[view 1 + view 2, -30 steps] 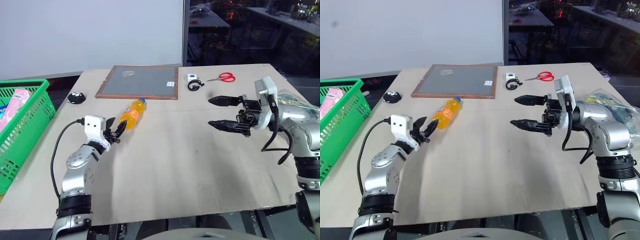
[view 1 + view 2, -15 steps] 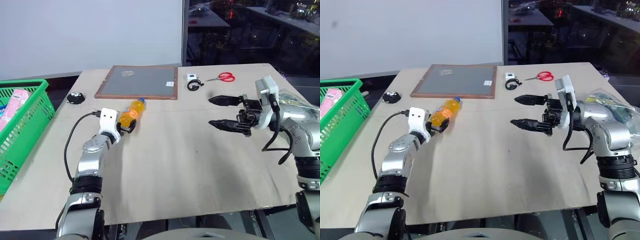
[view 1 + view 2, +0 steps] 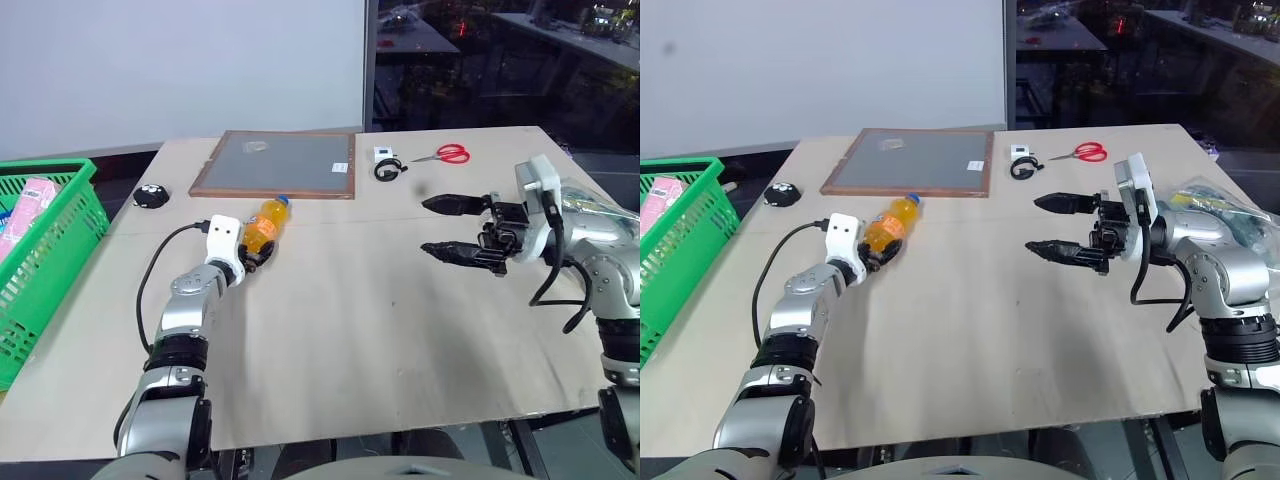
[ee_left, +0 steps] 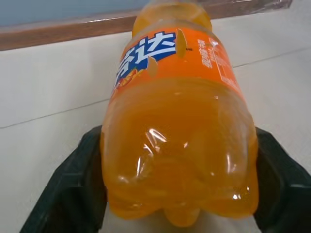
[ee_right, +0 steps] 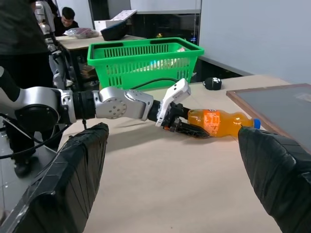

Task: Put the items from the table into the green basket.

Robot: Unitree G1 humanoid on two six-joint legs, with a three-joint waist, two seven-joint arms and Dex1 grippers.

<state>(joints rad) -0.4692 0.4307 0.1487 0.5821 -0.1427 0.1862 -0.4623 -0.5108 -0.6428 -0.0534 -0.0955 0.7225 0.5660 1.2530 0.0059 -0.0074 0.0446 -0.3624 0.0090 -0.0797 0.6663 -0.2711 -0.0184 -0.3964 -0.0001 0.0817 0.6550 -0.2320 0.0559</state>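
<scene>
The orange-drink bottle (image 3: pixel 263 226) with a blue cap lies on its side on the table, cap toward the far board. My left gripper (image 3: pixel 254 256) is at its base, shut on it; in the left wrist view both black fingers (image 4: pixel 73 194) press the bottle (image 4: pixel 180 145) from either side. My right gripper (image 3: pixel 428 225) hovers open above the table's right half, pointing left, with nothing in it. The green basket (image 3: pixel 62 232) stands at the far left, with a pink carton (image 3: pixel 30 200) inside. A crinkly clear plastic bag (image 3: pixel 1232 206) lies behind my right arm.
A wood-framed grey board (image 3: pixel 280 163) lies flat at the back middle. Red-handled scissors (image 3: pixel 446 154) and a small white device with a black ring (image 3: pixel 388 165) lie at the back right. A small black object (image 3: pixel 152 196) sits at the back left.
My left gripper has moved forward and down to the bottle's base, and its fingers are now around it. The right arm has not moved.
</scene>
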